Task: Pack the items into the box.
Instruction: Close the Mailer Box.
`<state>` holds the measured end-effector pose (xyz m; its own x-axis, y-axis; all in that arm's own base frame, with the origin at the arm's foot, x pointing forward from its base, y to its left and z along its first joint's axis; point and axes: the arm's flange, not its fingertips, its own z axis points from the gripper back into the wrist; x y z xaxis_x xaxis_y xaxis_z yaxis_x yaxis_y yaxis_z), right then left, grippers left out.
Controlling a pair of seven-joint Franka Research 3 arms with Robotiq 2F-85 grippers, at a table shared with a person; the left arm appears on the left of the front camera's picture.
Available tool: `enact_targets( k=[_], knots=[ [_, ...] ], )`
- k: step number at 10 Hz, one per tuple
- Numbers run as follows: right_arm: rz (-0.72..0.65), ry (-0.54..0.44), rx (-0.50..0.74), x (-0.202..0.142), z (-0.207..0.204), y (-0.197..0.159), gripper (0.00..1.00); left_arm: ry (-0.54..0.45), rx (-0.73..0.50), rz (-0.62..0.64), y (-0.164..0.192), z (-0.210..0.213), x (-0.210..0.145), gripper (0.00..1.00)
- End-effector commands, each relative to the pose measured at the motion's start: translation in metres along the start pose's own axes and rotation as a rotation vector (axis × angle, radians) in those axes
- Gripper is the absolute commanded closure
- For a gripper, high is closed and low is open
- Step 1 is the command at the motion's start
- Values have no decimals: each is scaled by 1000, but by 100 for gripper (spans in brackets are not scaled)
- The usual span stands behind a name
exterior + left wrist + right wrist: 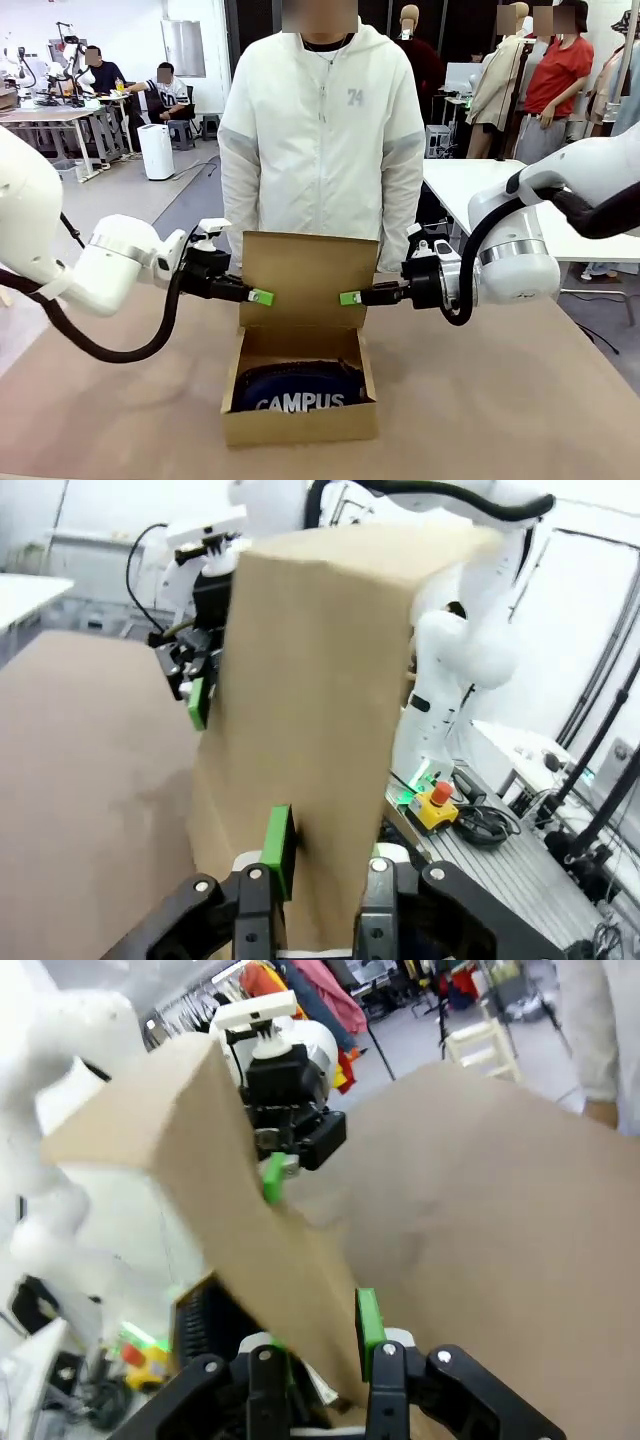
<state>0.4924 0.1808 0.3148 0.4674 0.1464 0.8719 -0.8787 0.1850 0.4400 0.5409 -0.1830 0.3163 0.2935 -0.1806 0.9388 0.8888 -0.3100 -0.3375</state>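
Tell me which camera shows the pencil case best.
The front view. It looks down into the open box, where the navy pencil case lies with its white CAMPUS lettering readable. In the left wrist view the raised lid stands in the way, so the pencil case cannot be made out there, and the right wrist view shows only part of it.

One box (300,420), one pencil case (298,388), two tools, several people (320,130).
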Motion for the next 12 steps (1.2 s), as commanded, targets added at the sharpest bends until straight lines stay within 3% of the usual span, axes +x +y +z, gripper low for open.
enact_targets(
  k=[1, 3, 6, 7, 12],
  knots=[
    [160, -49, -103, -15, -4, 33, 66, -11, -83, -106, -22, 0, -9, 68],
    [252, -28, -97, -30, -7, 40, 66, -42, -18, -185, -18, -5, -22, 68],
    [297, -110, 130, -38, 5, 31, 66, -76, 99, -210, -15, -9, -22, 68],
    [308, -119, 187, -41, 11, 30, 66, -52, 125, -242, -20, -12, -24, 68],
    [415, -120, 246, -33, 22, 29, 66, 69, 158, -453, -52, -28, -33, 68]
  ],
)
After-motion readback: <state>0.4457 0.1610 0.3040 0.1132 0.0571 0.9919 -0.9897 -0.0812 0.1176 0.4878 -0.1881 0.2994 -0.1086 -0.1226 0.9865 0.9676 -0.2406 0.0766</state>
